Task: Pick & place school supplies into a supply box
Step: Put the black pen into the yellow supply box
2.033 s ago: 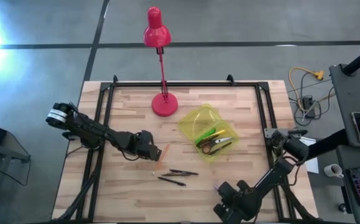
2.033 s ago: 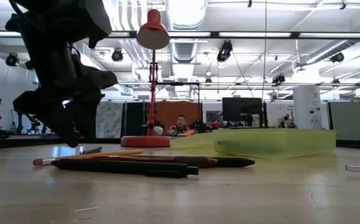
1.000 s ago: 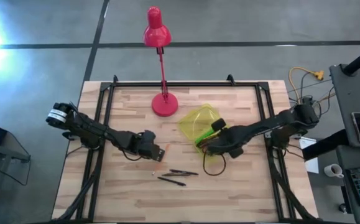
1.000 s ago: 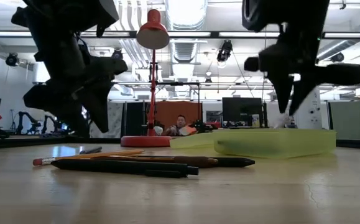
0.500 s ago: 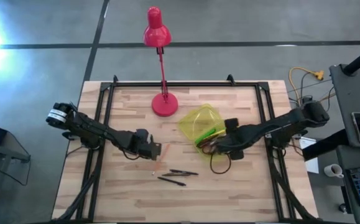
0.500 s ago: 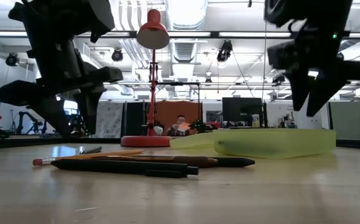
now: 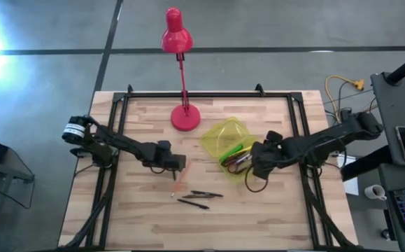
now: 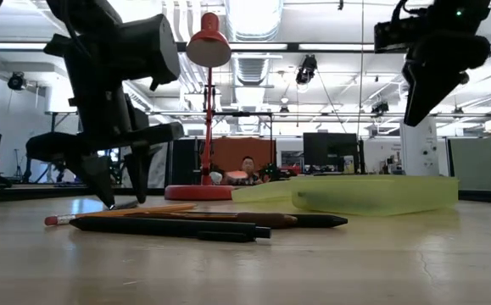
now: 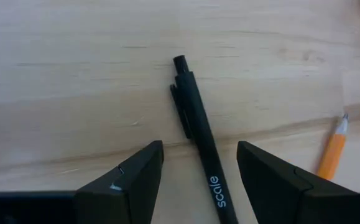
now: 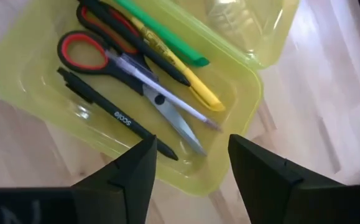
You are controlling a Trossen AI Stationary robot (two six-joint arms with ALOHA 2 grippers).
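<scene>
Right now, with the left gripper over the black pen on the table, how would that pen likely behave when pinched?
The black pen looks thin and stiff, probably light. Its round barrel might roll, though the clip should limit that. The left gripper straddles it, open.

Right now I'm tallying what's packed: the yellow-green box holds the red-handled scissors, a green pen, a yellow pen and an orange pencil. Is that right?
Not quite. The supply box holds the scissors, a green pen, a yellow pen and a black pen, as the right wrist view shows. The orange pencil lies out on the table, per the left wrist view.
</scene>
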